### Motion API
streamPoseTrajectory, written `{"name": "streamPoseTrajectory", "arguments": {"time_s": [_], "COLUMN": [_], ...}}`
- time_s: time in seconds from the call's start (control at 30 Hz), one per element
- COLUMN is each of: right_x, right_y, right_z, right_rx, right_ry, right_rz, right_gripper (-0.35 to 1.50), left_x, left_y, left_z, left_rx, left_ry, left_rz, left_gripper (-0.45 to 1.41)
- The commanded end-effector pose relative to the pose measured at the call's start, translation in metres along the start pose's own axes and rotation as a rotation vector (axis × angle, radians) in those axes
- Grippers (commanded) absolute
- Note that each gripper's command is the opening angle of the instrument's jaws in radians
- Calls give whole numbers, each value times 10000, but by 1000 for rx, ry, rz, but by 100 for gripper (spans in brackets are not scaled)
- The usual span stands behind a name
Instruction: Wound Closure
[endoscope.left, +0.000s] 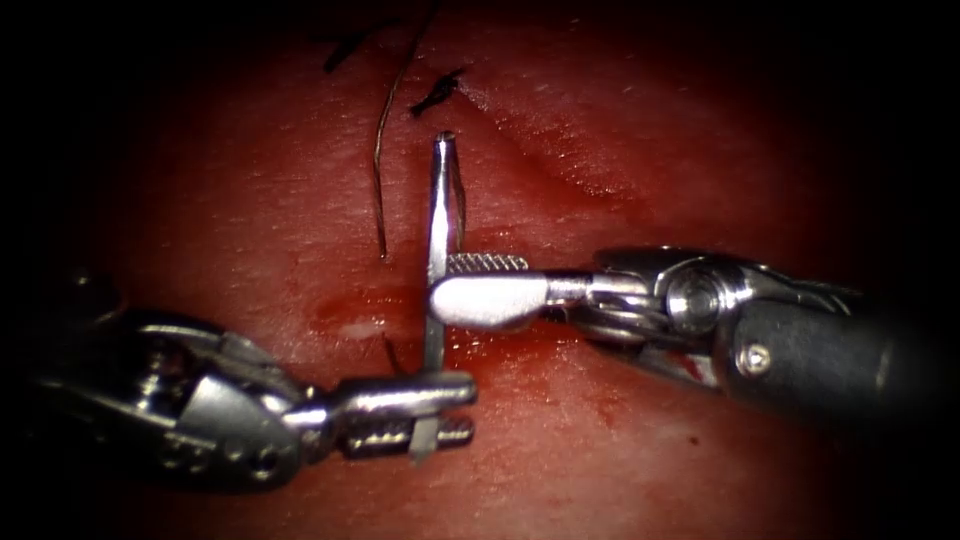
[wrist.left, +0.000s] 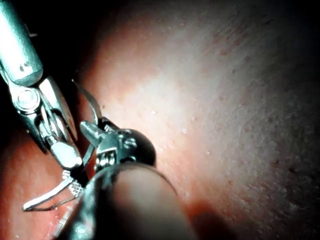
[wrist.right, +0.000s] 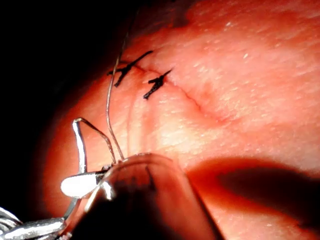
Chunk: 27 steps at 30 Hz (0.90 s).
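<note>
Both tools lie low and nearly level over the tissue (endoscope.left: 700, 150): the left tool (endoscope.left: 440, 412) comes in from the lower left with its jaws clamped on the needle (endoscope.left: 437, 230) near its lower end, and the right tool (endoscope.left: 490, 290) reaches in from the right, jaws parted at its mid-curve. The needle stands clear of the tissue, with bare surface all around it. The right wrist view shows the thread (wrist.right: 111, 100) running up toward two knotted stitches (wrist.right: 157, 82) on the cut (wrist.right: 195, 102).
</note>
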Motion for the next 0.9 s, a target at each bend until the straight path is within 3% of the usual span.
{"name": "streamPoseTrajectory", "arguments": {"time_s": [0.03,0.17,0.33,0.37,0.47,0.77,0.8,0.87,0.9], "right_x": [4,6,7,7,1,6,8,10,13], "right_y": [3,1,2,2,3,6,7,9,10], "right_z": [14,18,18,18,20,18,16,13,10], "right_rx": [2,5,-22,-28,-56,-85,-88,-90,-89], "right_ry": [1,5,-6,-13,-45,-28,-26,-13,-7], "right_rz": [-5,-3,-2,-2,-5,-22,-57,-93,-122], "right_gripper": [106,101,72,57,-35,-35,-35,-35,-35], "left_x": [1,2,1,1,1,-1,-1,-3,-4], "left_y": [-1,-1,-1,-1,-1,-2,-1,1,2], "left_z": [8,7,7,7,8,9,8,5,3], "left_rx": [2,7,12,11,11,27,29,34,36], "left_ry": [2,5,9,10,11,16,13,10,9], "left_rz": [6,12,24,24,24,24,29,-85,-140], "left_gripper": [-45,-45,-45,-45,-45,-45,-32,19,36]}}
